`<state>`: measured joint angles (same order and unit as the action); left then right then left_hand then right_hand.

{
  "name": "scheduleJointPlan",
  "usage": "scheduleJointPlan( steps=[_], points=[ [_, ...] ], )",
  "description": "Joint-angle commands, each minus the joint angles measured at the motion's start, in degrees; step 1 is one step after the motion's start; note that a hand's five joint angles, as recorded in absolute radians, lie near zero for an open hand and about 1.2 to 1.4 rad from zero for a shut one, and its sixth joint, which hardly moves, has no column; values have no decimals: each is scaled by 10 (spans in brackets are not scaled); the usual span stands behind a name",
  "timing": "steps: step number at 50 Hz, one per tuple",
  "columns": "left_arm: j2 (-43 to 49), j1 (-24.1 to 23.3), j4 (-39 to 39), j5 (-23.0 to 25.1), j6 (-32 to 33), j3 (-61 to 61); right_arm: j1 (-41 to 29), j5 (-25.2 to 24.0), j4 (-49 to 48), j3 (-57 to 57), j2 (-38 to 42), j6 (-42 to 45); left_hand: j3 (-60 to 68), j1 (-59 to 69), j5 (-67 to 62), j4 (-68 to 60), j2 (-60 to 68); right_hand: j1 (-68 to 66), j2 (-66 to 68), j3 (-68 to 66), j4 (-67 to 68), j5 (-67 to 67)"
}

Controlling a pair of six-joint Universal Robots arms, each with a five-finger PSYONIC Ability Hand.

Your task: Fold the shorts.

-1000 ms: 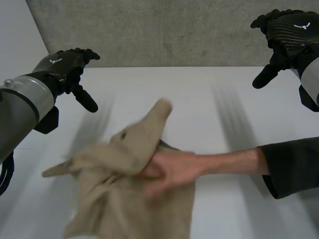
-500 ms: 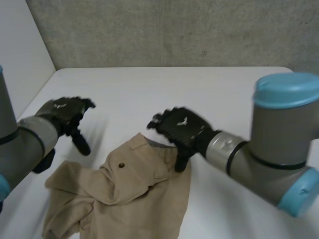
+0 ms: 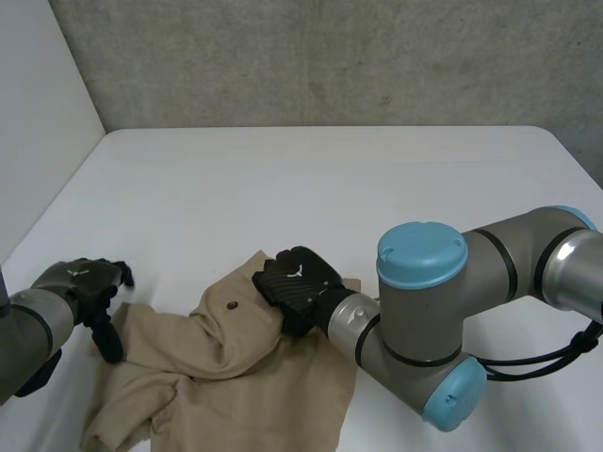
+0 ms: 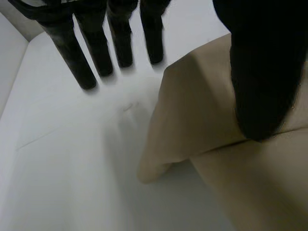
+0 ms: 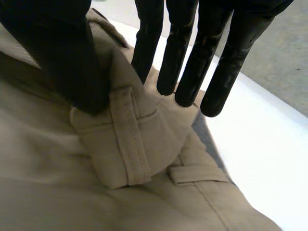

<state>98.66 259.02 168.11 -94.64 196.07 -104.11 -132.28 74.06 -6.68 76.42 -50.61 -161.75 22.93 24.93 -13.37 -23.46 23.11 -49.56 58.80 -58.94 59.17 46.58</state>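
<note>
The tan shorts (image 3: 236, 377) lie crumpled toward 7 o'clock on the white table (image 3: 330, 179), about where they lay half a second ago. The right hand (image 3: 294, 282) has dropped from above their far edge onto the waistband at their 1 o'clock. Its fingers are straight and spread, and its thumb presses the cloth beside a belt loop (image 5: 129, 144). The left hand (image 3: 80, 282) has come down to their 9 o'clock edge, its fingers straight over bare table and its thumb above a cloth corner.

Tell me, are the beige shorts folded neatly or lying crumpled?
Crumpled. The shorts lie in an uneven, wrinkled heap, the waistband bunched under the right robot hand, with the left robot hand at one edge.
</note>
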Motion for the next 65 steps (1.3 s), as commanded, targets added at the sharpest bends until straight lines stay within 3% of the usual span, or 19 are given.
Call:
scheduleJointPlan(
  steps=[1, 8, 19, 23, 29, 33, 41, 49, 57, 65],
  points=[
    [19, -12, 95, 1, -1, 0, 5, 56, -11, -3, -34, 1, 571, 551, -566, -565, 569, -304, 212, -211, 208, 234],
    [-34, -34, 133, 2, -2, 22, 21, 84, -6, 0, -133, 3, 571, 551, -566, -565, 569, -304, 212, -211, 208, 234],
    [-138, -123, 130, 31, -21, 160, 78, 129, 29, -3, -317, 7, 571, 551, -566, -565, 569, -304, 212, -211, 208, 234],
    [-142, -171, 89, 31, -43, 218, 94, 130, 68, -6, -376, 8, 571, 551, -566, -565, 569, -304, 212, -211, 208, 234],
    [-145, -242, -37, 25, -93, 311, 120, 127, 117, -11, -447, 16, 571, 551, -566, -565, 569, -304, 212, -211, 208, 234],
    [-166, -253, -96, 24, -109, 336, 135, 123, 149, -22, -495, 35, 571, 551, -566, -565, 569, -304, 212, -211, 208, 234],
    [-224, -250, -108, 24, -110, 333, 151, 123, 177, -30, -521, 53, 571, 551, -566, -565, 569, -304, 212, -211, 208, 234],
    [-173, -249, -103, 31, -105, 322, 151, 115, 196, -15, -483, 70, 571, 551, -566, -565, 569, -304, 212, -211, 208, 234],
    [27, -230, -60, 31, -96, 363, 151, 119, 188, -58, -312, 95, 571, 551, -566, -565, 569, -304, 212, -211, 208, 234],
    [236, -178, 41, 33, -66, 490, 151, 145, 78, -162, -116, 100, 571, 551, -566, -565, 569, -304, 212, -211, 208, 234]
  ],
)
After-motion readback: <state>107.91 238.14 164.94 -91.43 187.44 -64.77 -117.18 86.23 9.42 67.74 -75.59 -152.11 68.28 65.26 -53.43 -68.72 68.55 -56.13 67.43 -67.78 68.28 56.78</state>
